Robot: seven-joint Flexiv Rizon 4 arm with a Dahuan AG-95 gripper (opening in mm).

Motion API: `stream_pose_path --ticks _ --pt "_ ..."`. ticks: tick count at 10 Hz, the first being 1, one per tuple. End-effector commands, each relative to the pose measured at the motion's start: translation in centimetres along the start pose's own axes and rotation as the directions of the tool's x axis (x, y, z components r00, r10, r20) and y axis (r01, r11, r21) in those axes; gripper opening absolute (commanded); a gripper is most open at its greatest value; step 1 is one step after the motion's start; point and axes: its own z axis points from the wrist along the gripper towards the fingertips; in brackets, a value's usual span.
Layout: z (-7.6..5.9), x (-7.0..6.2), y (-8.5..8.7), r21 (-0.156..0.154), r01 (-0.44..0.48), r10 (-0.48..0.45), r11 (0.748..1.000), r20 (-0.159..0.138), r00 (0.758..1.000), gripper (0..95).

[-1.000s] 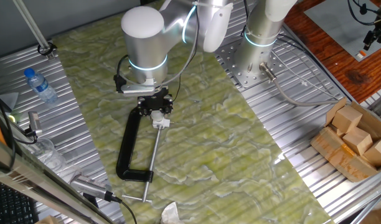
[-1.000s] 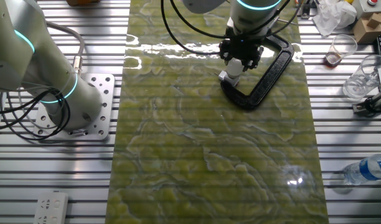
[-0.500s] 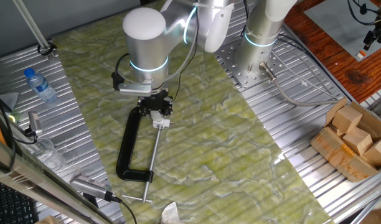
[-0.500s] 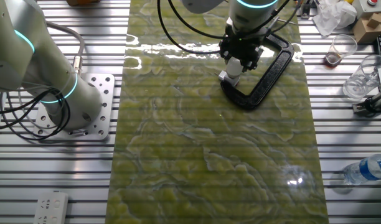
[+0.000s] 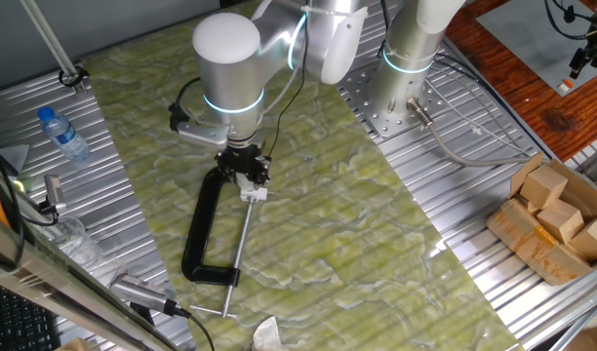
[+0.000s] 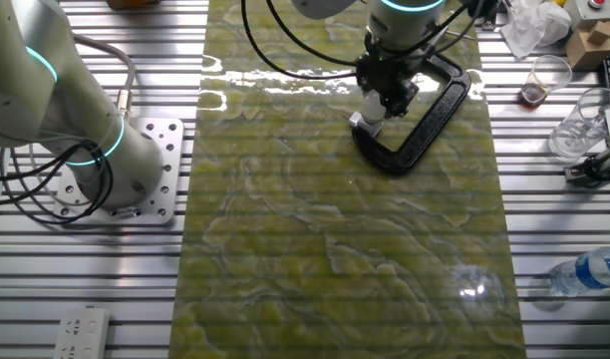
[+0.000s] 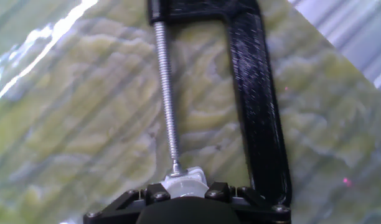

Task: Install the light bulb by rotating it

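Jaws of the black two-finger gripper stand narrow and appear closed round the small pale grey-white rounded light bulb, though the contact faces are hidden by the hand in every view, so the grip itself cannot be confirmed. Bulb location: directly beneath the gripper, over the white base held at the end of the threaded steel screw of the black metal C-clamp. In the hand view the pale top of the fitting shows just at the screw tip.

Clamp lies flat on the green marbled mat, its frame bar running parallel to the screw and just beside it. The mat's long edges border ribbed aluminium table slats. Open mat lies broadly on the side of the screw away from the clamp frame. A clear plastic water bottle stands well apart near the table edge; cardboard boxes sit far off at the opposite side.
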Motion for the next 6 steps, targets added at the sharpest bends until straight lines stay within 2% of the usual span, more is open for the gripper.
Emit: stream_pose_path --ticks 1,4,6 --pt "0.01 0.04 0.03 -0.006 -0.203 0.203 0.979 0.006 0.979 0.0" --pt "0.01 0.04 0.03 -0.009 -0.341 0.341 0.940 0.005 0.940 0.0" --pt "0.01 0.04 0.03 -0.008 -0.464 0.464 0.886 0.005 0.886 0.0"
